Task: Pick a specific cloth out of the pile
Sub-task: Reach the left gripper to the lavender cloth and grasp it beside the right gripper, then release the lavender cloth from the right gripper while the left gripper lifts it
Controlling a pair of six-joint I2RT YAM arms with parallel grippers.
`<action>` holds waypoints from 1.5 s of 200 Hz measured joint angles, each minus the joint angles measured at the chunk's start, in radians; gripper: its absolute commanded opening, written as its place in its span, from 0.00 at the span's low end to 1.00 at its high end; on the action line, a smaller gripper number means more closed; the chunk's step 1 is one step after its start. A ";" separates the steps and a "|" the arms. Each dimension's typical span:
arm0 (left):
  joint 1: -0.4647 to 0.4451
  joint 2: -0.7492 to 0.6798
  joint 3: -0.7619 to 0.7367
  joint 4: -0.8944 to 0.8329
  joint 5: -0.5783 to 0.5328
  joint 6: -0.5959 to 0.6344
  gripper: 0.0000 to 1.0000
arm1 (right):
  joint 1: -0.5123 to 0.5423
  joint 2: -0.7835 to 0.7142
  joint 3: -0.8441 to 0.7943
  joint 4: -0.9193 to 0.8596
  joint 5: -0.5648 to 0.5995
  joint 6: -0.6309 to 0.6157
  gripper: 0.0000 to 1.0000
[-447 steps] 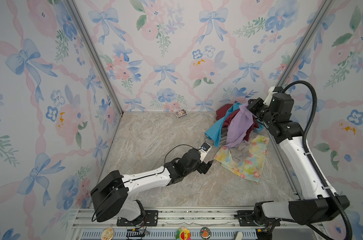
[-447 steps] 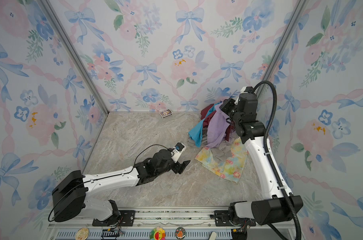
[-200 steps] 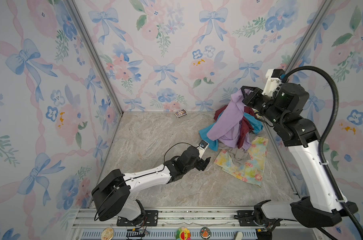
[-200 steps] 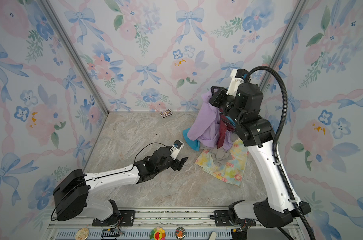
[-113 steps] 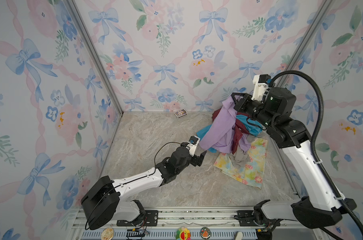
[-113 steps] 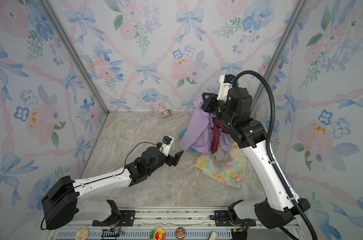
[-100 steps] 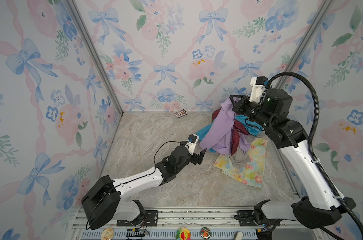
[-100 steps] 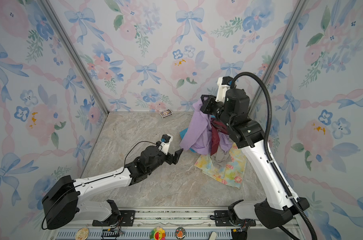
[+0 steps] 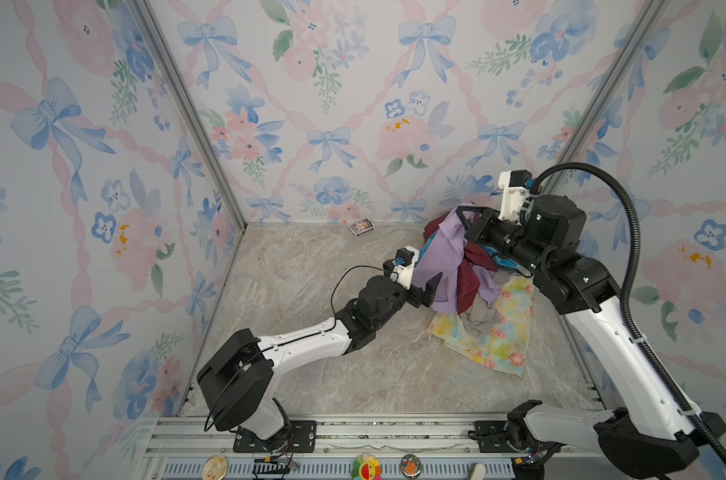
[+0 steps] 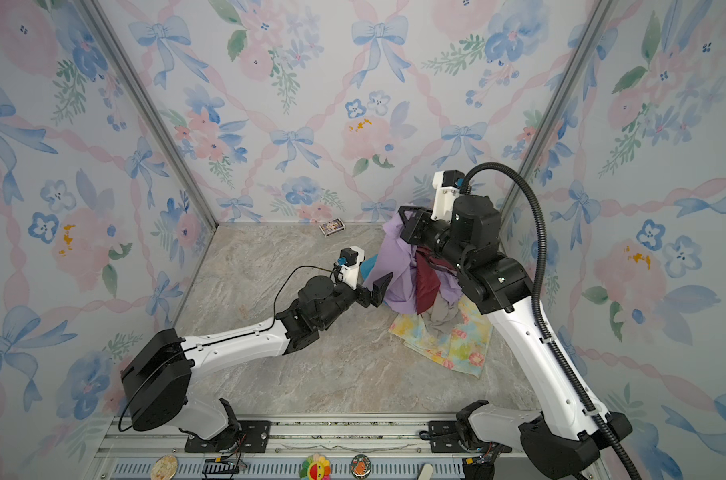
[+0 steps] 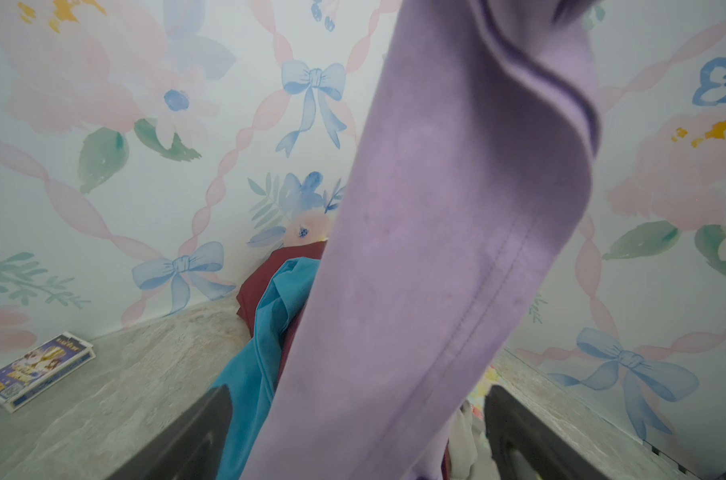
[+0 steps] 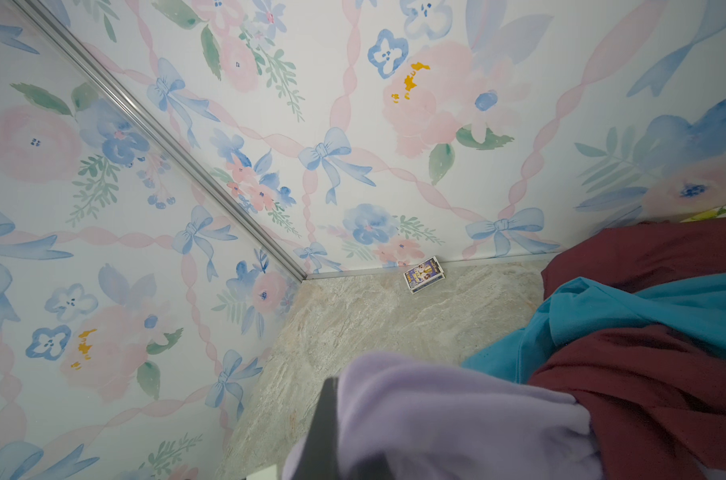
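The cloth (image 9: 441, 261), a plain pale lilac sheet of thin, soft fabric with a stitched hem, hangs in long folds from the right gripper (image 9: 464, 212). That gripper's jaws are closed tight on its upper edge. Its lower end drapes onto the pile (image 10: 440, 316), which sits at about 2 o'clock on the floor (image 9: 311, 270) in both top views.

A maroon cloth (image 9: 468, 283) rides up at the lilac one's 3 o'clock; whether the same jaws also catch it I cannot tell. The left gripper (image 9: 427, 293) sits at the cloth's 8 o'clock with its jaws spread wide. In the left wrist view the lilac fabric drops between the two dark fingers (image 11: 195, 432) without being pinched.

Below it the pile shows:
- a crumpled grey cloth (image 9: 480, 311)
- a smooth turquoise-blue cloth (image 11: 270, 332)
- a pastel yellow-pink floral cloth (image 9: 500, 338), spread flat toward the pile's 5 o'clock
- a corner of yellow-green print (image 12: 717, 210), seen in the right wrist view

A small flat box (image 9: 361, 227) lies at 12 o'clock against the back wall. Its purple-blue picture label carries yellow lettering too blurred to read.

The floor is a beige-grey marble pattern, and the walls carry wallpaper (image 9: 332, 124) of blue bows, pink ribbons and flowers
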 measured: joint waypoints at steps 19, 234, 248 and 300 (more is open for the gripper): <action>0.001 0.070 0.080 0.046 0.048 0.014 0.96 | 0.005 -0.011 -0.012 0.000 -0.003 0.006 0.00; 0.115 0.204 0.278 0.131 0.263 -0.104 0.00 | -0.205 -0.139 -0.309 0.032 -0.112 0.069 0.60; 0.115 0.193 0.286 0.116 0.263 -0.108 0.00 | -0.229 -0.149 -0.332 0.034 -0.120 0.064 0.65; 0.115 0.176 0.337 0.054 0.263 -0.111 0.00 | -0.270 -0.198 -0.432 0.045 -0.134 0.017 0.78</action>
